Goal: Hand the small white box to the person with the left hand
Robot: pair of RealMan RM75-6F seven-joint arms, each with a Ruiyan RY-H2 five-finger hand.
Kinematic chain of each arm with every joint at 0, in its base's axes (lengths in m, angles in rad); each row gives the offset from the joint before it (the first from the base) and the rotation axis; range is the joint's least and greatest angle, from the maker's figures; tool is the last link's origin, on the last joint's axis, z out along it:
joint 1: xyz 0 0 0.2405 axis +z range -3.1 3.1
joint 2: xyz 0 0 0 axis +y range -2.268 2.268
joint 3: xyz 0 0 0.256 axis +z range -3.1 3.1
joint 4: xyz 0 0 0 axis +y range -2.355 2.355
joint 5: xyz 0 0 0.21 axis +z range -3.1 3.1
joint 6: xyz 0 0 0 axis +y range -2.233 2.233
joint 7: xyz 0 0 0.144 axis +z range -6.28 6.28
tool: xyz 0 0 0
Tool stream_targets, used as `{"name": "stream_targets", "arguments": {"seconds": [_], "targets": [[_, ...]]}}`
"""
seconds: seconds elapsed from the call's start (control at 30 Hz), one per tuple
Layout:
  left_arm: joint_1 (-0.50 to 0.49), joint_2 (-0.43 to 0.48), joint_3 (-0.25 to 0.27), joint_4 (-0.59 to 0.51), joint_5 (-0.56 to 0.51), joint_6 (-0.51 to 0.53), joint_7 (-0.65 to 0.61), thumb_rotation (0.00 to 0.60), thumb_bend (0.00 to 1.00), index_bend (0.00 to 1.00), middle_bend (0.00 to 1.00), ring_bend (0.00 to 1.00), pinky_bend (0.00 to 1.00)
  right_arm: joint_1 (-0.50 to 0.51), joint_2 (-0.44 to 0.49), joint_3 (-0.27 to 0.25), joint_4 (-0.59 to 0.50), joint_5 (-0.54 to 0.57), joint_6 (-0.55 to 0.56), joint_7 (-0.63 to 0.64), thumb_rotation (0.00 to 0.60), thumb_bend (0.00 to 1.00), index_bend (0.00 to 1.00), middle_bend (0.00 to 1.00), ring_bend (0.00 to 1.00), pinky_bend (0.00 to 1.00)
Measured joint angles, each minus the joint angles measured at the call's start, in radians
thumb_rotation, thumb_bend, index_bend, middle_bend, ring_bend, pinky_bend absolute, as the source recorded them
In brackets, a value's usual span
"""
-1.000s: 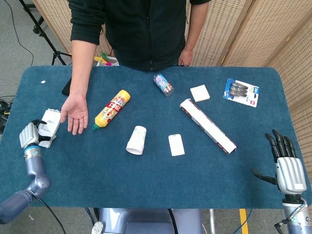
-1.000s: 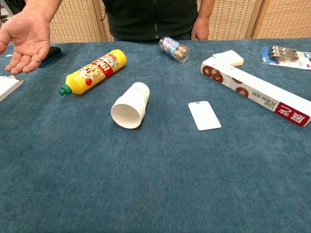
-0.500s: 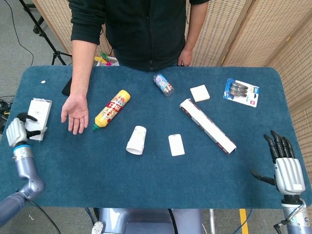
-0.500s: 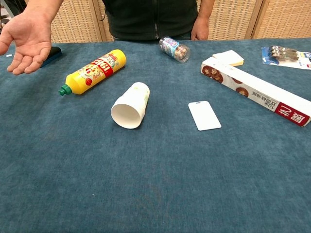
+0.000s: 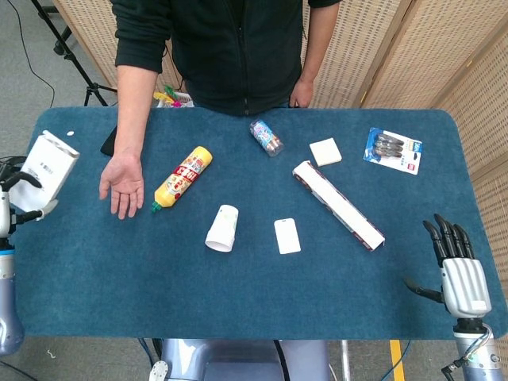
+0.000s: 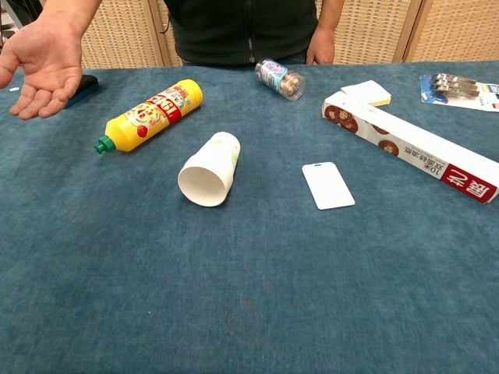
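Left hand (image 5: 17, 194) grasps small white box (image 5: 49, 163) at the bench's (image 5: 254, 294) far-left edge.
Head view: person's open palm (image 5: 121, 184) lies just right of the box; right hand (image 5: 459, 274) released, near right. Chest view: palm raised far left, paper cup (image 6: 209, 169) mid-bench; neither robot hand shows.

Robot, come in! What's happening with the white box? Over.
Left hand holds small white box at the table's left edge. Right hand open, idle. Person's open palm waits nearby; nothing between.
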Motion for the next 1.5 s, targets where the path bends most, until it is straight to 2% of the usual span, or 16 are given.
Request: {"name": "stream_targets", "arguments": {"seconds": [0.13,0.27,0.4,0.63,0.7,0.73,0.8,0.83,0.87,0.93,1.2,1.5], "targets": [[-0.008,0.044,0.073,0.058,0.211,0.159,-0.041,0.600,0.10,0.61,0.51,0.42,0.54,0.000,-0.001,0.001,0.000,0.003,-0.001,-0.003,0.600,0.00,0.00,0.00,0.00,0.00],[-0.037,0.059,0.116,0.117,0.311,0.222,0.005,0.600,0.09,0.61,0.51,0.42,0.53,0.002,-0.003,0.000,0.000,0.005,-0.005,-0.008,0.600,0.00,0.00,0.00,0.00,0.00],[-0.085,0.048,0.150,0.186,0.359,0.211,0.097,0.600,0.09,0.61,0.51,0.42,0.53,0.002,-0.004,-0.002,-0.001,0.005,-0.007,-0.014,0.600,0.00,0.00,0.00,0.00,0.00],[-0.168,-0.031,0.194,0.320,0.376,0.077,0.195,0.600,0.07,0.61,0.51,0.42,0.53,0.002,-0.002,0.003,0.000,0.014,-0.008,-0.010,0.600,0.00,0.00,0.00,0.00,0.00],[-0.182,-0.059,0.201,0.353,0.372,0.058,0.203,0.600,0.03,0.59,0.46,0.39,0.53,0.002,-0.001,0.003,0.000,0.015,-0.009,-0.007,0.600,0.00,0.00,0.00,0.00,0.00],[-0.191,-0.076,0.206,0.372,0.368,0.049,0.209,0.600,0.01,0.52,0.36,0.31,0.47,0.002,0.000,0.003,0.000,0.015,-0.008,-0.005,0.600,0.00,0.00,0.00,0.00,0.00],[-0.199,-0.095,0.209,0.392,0.356,0.037,0.222,0.600,0.00,0.25,0.09,0.08,0.27,0.002,0.001,0.005,0.000,0.017,-0.007,0.000,0.600,0.00,0.00,0.00,0.00,0.00],[-0.200,-0.099,0.209,0.394,0.345,0.028,0.230,0.600,0.00,0.15,0.03,0.03,0.21,0.002,0.002,0.006,0.000,0.018,-0.007,0.002,0.600,0.00,0.00,0.00,0.00,0.00],[-0.200,-0.100,0.208,0.390,0.335,0.020,0.233,0.600,0.00,0.06,0.00,0.00,0.15,0.002,0.003,0.007,0.000,0.019,-0.007,0.004,0.600,0.00,0.00,0.00,0.00,0.00],[-0.200,-0.095,0.205,0.366,0.317,0.005,0.237,0.600,0.00,0.00,0.00,0.00,0.10,0.002,0.004,0.007,0.001,0.021,-0.008,0.007,0.600,0.00,0.00,0.00,0.00,0.00],[-0.186,-0.001,0.199,0.190,0.267,-0.016,0.251,0.600,0.00,0.00,0.00,0.00,0.08,0.002,0.003,0.003,-0.003,0.017,-0.009,0.003,0.600,0.00,0.00,0.00,0.00,0.00],[-0.140,0.123,0.195,0.002,0.237,0.035,0.237,0.600,0.00,0.00,0.00,0.00,0.05,0.001,0.007,0.001,-0.010,0.017,-0.011,0.003,0.600,0.00,0.00,0.00,0.00,0.00]]}}
